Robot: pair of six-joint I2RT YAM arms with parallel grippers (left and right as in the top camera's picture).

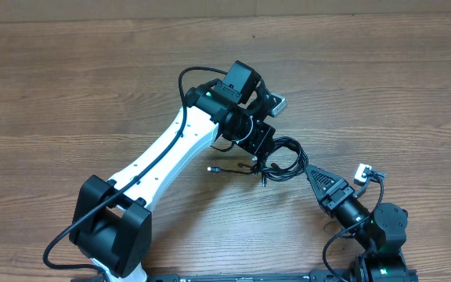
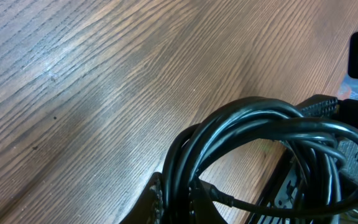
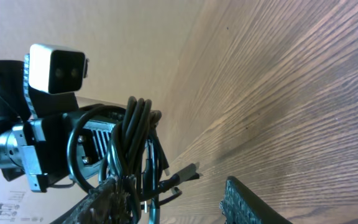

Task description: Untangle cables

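Note:
The cables are a small bunch of black loops at mid-table. One loose plug tip lies to their left. My left gripper is on the bunch's left side. In the left wrist view the loops pass between its fingers, which are shut on them. My right gripper points at the bunch from the lower right. In the right wrist view its fingers are about half open, and the cables hang near the left finger with plug tips near the gap.
The wooden table stretches around the arms. The white left arm crosses from the lower left. The left wrist's white camera shows close behind the bunch in the right wrist view.

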